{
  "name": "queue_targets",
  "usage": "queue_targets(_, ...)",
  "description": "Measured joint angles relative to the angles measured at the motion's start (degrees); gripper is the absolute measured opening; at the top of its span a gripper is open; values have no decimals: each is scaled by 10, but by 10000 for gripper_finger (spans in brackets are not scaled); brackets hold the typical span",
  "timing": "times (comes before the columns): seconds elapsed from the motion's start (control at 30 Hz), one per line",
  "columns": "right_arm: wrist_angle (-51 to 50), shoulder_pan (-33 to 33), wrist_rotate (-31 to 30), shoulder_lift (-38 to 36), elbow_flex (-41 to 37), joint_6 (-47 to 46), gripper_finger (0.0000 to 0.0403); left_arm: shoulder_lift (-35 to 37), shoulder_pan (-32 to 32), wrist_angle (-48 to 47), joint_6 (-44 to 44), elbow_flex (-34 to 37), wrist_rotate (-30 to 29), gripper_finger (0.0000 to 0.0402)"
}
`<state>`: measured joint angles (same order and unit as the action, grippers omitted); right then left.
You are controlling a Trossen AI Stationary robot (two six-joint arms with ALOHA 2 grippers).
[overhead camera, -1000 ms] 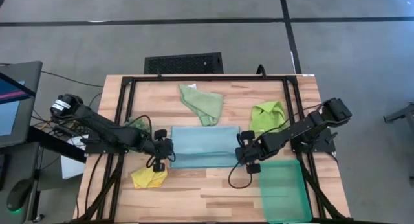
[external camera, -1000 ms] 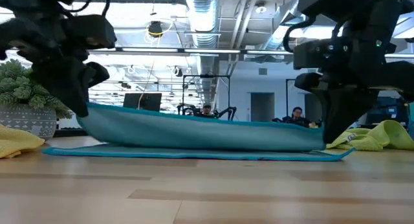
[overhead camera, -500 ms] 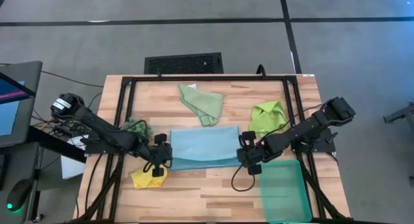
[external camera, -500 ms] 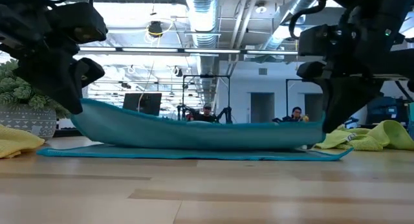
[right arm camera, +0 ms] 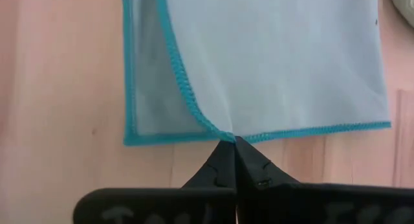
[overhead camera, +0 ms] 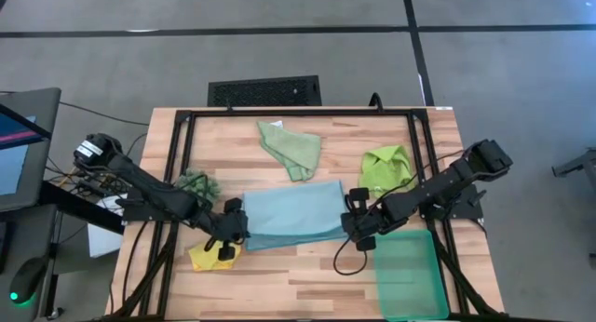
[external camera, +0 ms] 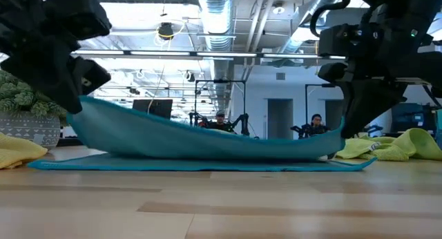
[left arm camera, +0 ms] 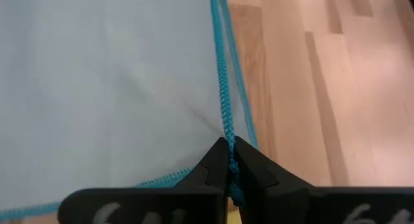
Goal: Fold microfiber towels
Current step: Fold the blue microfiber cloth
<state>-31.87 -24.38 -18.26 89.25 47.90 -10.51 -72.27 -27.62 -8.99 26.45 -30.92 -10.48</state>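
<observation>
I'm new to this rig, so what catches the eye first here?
At the table's middle, the light blue towel hangs between two arms, its lifted layer sagging over the flat one. The left gripper and right gripper each pinch a corner, jaws shut.

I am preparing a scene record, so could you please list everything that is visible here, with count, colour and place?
Light blue square microfiber towel: one, light blue with teal edging, table centre, half folded, near corners pinched and lifted.
Pale sage green microfiber towel: one, crumpled, far centre of the table.
Lime green microfiber towel: one, crumpled, far right.
Yellow microfiber towel: one, crumpled, near left, partly under the left arm.
Dark green fuzzy clump: one, left side.
Teal rectangular plastic tray: one, near right corner.
Light wooden table: one, black frame around it.
People: two, far in the room behind, low view.
Left end effector: black, shut on the blue towel's left corner.
Right end effector: black, shut on its right corner.
</observation>
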Motion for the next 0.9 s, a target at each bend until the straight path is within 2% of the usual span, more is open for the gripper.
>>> queue_targets(0.27,10,1,-2,0,0,3,3,0,-13,24,29,30,-12,0)
queue_targets(0.37,10,4,-3,0,0,4,6,0,-13,47,33,37,23,0)
queue_targets(0.77,9,13,1,0,0,4,6,0,-11,62,14,37,27,5)
queue_targets(0.9,5,13,1,-11,0,5,3,0,-11,36,-11,13,35,1)
